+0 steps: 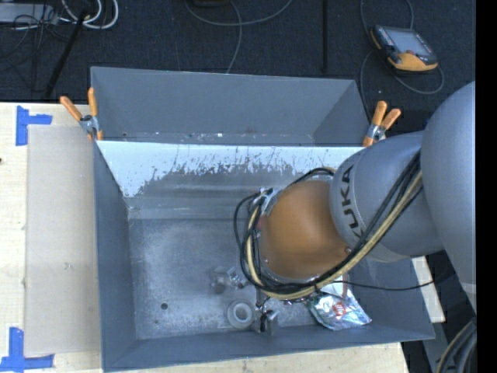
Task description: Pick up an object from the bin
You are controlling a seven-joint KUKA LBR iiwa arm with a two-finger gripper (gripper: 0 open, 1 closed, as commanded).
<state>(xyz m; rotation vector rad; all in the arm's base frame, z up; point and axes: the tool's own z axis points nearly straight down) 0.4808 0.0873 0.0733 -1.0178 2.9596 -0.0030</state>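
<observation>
1. Looking down into grey bin [116,286]. Floor dull and scuffed. Back wall sloped, streaked white along its upper part.
2. Reaching in from right, across bin's right rim: arm [404,185], broad and grey, bent down toward front middle of floor.
3. Fixed at wrist: orange cover [299,235], round and domed, hanging over middle of floor. Looped about its left and lower sides: black and yellow cables [250,243].
4. Below cover, low near front wall: gripper [266,321], seen as a small dark tip poking out under the cables.
5. Gripper's state: cannot tell, wide or narrow. Mostly hidden by cover and cables from this angle.
6. Nearest to gripper, just left of its tip: ring [239,313], grey, lying flat with hole up, at front middle of floor close to front wall. Touching tip or merely beside it: cannot tell.
7. Up and left of ring, apart from it, near cover's lower left edge: clear piece [224,280], small and knobbly, shape hard to make out.
8. Right of gripper, under arm, on front right of floor: packet [339,309], crumpled, silvery, with red print. Upper part tucked behind cover and cables.
9. Well left of ring, alone on floor: dark speck [165,307].
</observation>
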